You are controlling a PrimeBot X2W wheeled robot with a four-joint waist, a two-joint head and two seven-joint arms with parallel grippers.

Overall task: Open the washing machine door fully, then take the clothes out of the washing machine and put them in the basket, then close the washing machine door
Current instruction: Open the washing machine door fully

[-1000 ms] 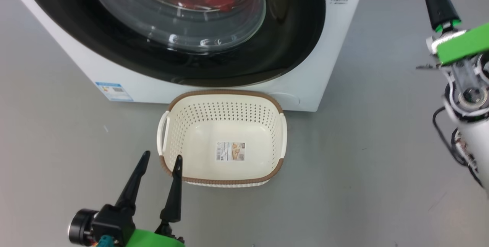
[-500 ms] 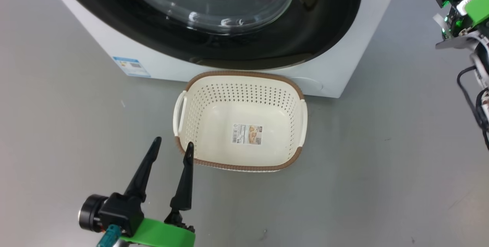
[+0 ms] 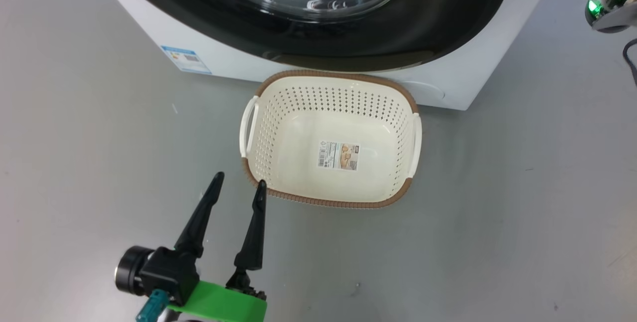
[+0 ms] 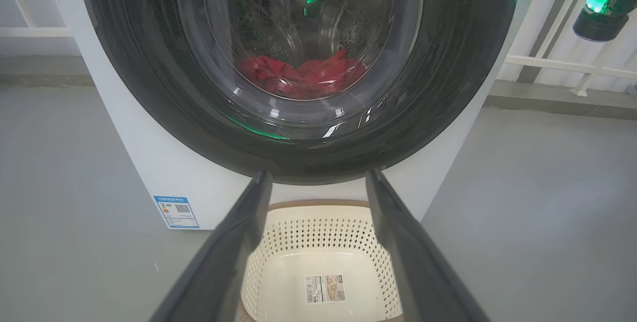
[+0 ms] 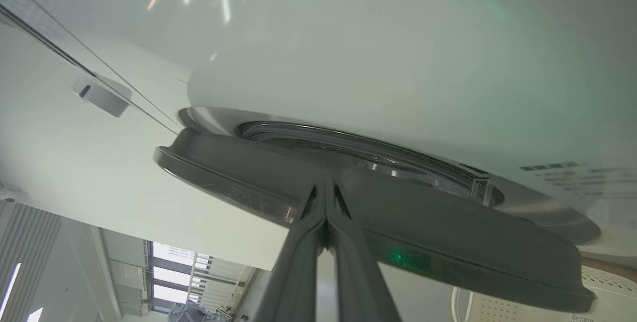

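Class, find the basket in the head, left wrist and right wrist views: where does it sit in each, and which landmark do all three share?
Head view: the basket at the centre.
Left wrist view: the basket at the bottom centre.
Right wrist view: a sliver of the basket in the bottom right corner.
Shared landmark: the washing machine door, directly above the basket in each picture.

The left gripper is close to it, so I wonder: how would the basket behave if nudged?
The basket looks like thin perforated plastic and is empty, so it is probably light. Wide, low and on a smooth floor, it would likely slide rather than tip. The open left gripper by its near left corner could easily shift it.
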